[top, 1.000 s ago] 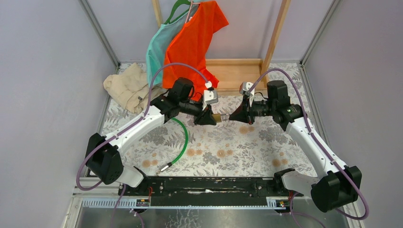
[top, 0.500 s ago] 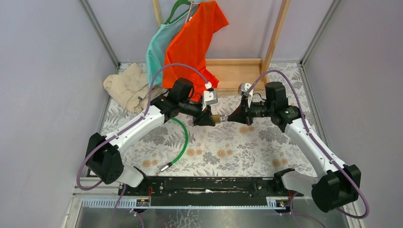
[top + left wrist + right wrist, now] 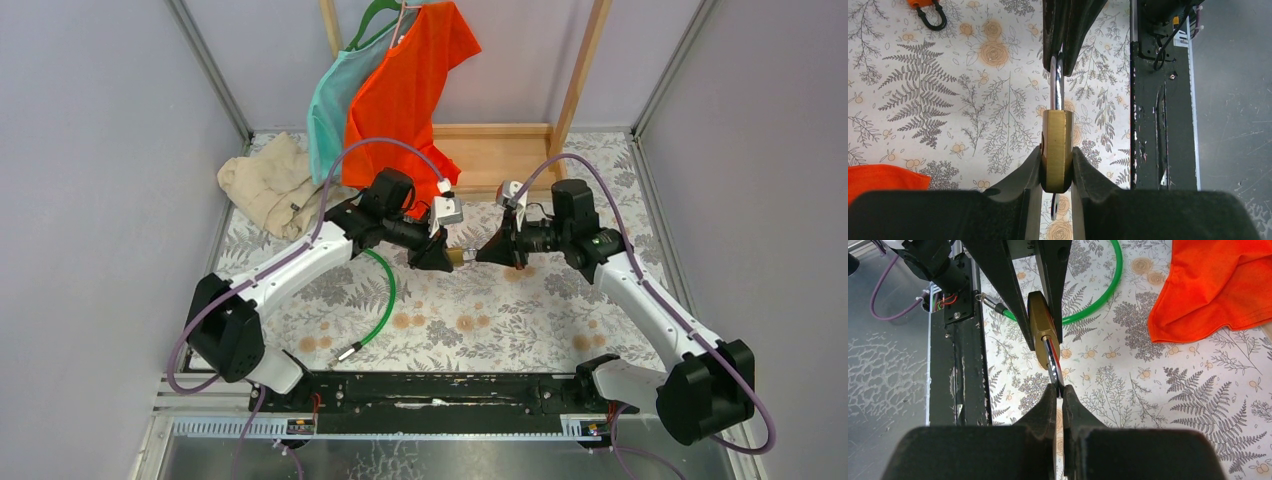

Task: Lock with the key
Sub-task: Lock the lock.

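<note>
the left gripper [image 3: 1057, 156] is clamped on the brass body of a padlock [image 3: 1057, 134], its two fingers pressed against the flat sides, and holds it in the air above the fern-print cloth [image 3: 923, 100]. the padlock's steel shackle [image 3: 1058, 90] points away from the left gripper toward the right gripper [image 3: 1059, 390], whose fingers are closed tight on the end of the shackle, so the two grippers meet nose to nose with the lock between them. the key [image 3: 923, 3] is in the padlock: in the left wrist view its metal head sticks out of the brass body between the fingers of the left gripper. the top view does not show it clearly. a green cable [image 3: 1098, 300] curves over the cloth below the left gripper, an orange shirt [image 3: 1218, 285] hangs down to the cloth beside it, and the black base rail [image 3: 1158, 125] runs along the near edge.
</note>
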Robot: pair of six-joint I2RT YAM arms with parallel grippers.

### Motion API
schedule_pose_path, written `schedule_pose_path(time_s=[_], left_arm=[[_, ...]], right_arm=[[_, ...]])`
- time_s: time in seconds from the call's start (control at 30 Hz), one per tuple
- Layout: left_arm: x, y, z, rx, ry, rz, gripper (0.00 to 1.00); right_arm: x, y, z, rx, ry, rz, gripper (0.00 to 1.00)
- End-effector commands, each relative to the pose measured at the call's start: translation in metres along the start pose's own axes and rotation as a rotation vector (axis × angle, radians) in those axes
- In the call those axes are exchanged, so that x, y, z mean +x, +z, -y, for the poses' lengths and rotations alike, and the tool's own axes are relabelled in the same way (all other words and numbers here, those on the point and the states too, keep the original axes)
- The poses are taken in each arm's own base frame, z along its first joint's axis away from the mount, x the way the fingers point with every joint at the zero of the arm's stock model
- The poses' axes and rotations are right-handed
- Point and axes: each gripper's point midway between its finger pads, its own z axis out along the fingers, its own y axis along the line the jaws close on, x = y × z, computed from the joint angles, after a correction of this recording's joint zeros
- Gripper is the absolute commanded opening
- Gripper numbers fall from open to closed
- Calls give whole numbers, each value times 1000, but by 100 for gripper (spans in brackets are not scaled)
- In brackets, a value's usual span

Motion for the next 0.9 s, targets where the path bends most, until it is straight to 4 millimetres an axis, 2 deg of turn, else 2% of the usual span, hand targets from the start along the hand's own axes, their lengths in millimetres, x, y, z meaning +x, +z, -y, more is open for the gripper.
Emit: schedule_pose_path(time_s=[0.0,0.33,0.87], left_arm=[[-51,8,8,45,152,132,0],[-76,8,0,52,192,130,0],[-82,18,2,70,182,145,0]], right_arm=[[-21,14,-22,-126,-70,68,0],[-15,22,-28,-169,-48,79,0],[-20,37,-38,-244,36,137,0]])
